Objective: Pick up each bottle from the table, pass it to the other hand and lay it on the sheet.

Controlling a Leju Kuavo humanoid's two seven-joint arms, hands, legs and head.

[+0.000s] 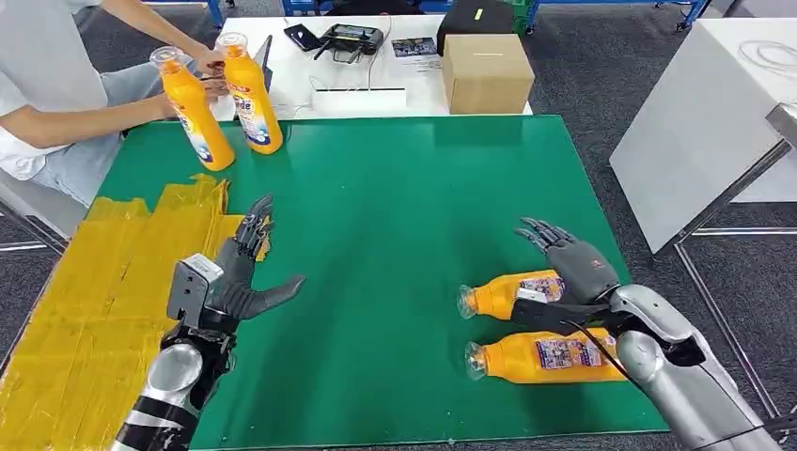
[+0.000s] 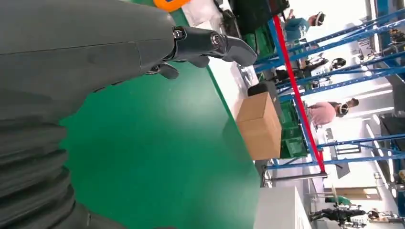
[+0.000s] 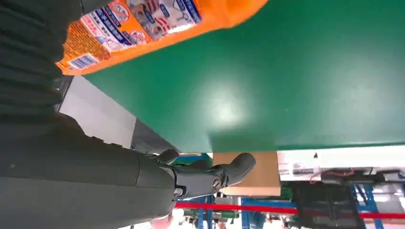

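Presently, no bottle lies on the yellow sheet (image 1: pixel 113 282), so all transfers remain outstanding. The right robot hand (image 1: pixel 573 263) is spread open, empty, directly above 2 bottles lying on the table (image 1: pixel 395 216): one (image 1: pixel 507 293) beneath its palm, another (image 1: pixel 545 359) nearer its forearm. The left robot hand (image 1: pixel 246 272) waits open beside the sheet. 2 upright bottles (image 1: pixel 221 103) stand beyond it.

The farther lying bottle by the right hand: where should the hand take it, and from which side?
Grip the farther lying bottle around its labelled body, coming down from above. It lies on its side on the green mat, neck pointing toward the left hand. The open right hand is already over its base end.
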